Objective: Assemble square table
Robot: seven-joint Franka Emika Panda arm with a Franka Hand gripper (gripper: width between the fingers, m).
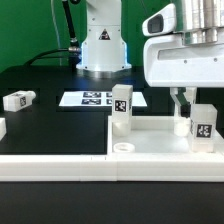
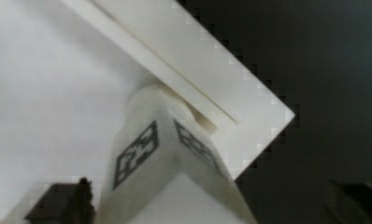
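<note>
The white square table top (image 1: 160,143) lies at the exterior view's right, rim up, with a round hole (image 1: 123,147) at its near corner. One white tagged leg (image 1: 122,106) stands upright at the far left corner. A second leg (image 1: 203,125) stands upright on the top at the right. My gripper (image 1: 184,106) hangs just above and behind this leg. In the wrist view the leg (image 2: 165,160) stands between my dark fingers (image 2: 58,202), with gaps at both sides, in a corner of the top (image 2: 58,90). The jaws are open and hold nothing.
A loose leg (image 1: 17,99) lies on the black table at the exterior view's left, another (image 1: 2,128) at the left edge. The marker board (image 1: 92,98) lies before the robot base (image 1: 103,45). A long white bar (image 1: 55,166) runs along the front.
</note>
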